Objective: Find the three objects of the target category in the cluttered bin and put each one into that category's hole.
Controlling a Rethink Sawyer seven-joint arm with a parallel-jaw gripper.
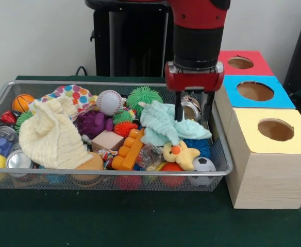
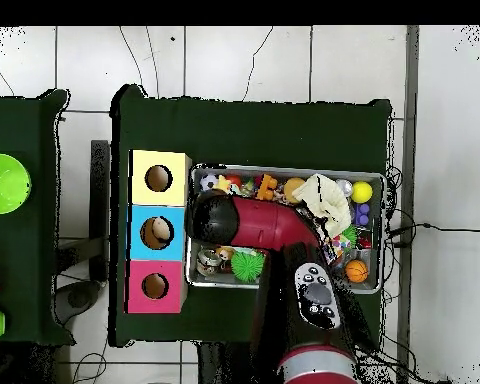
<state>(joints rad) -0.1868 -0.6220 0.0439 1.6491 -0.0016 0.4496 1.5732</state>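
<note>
A: So, front view first. Where is the red-and-black gripper (image 1: 194, 110)?
B: Over the wire mesh bin (image 1: 220, 149), at about 2 o'clock of it. Its two dark fingers (image 1: 179, 107) hang spread apart, nothing pinched; one tip hovers above the mint green crumpled cloth (image 1: 166, 126).
A: Neighbours?
B: Yellow plush duck (image 1: 180, 154) at 6 o'clock of that cloth, orange plastic building block (image 1: 128, 149) at 8 o'clock, white baseball (image 1: 109, 102) at 10 o'clock. Cream knitted cloth (image 1: 50, 136) fills the bin's 9 o'clock side.
A: Holes?
B: Three wooden boxes at the bin's 3 o'clock: red-topped box (image 1: 253, 64), blue-topped box (image 1: 277, 95), yellow-topped box (image 1: 289, 136).
A: Overhead?
B: Red arm (image 2: 259, 225) covers the gripper; fingers cannot be judged there. Bin sits at 3 o'clock of the boxes.
</note>
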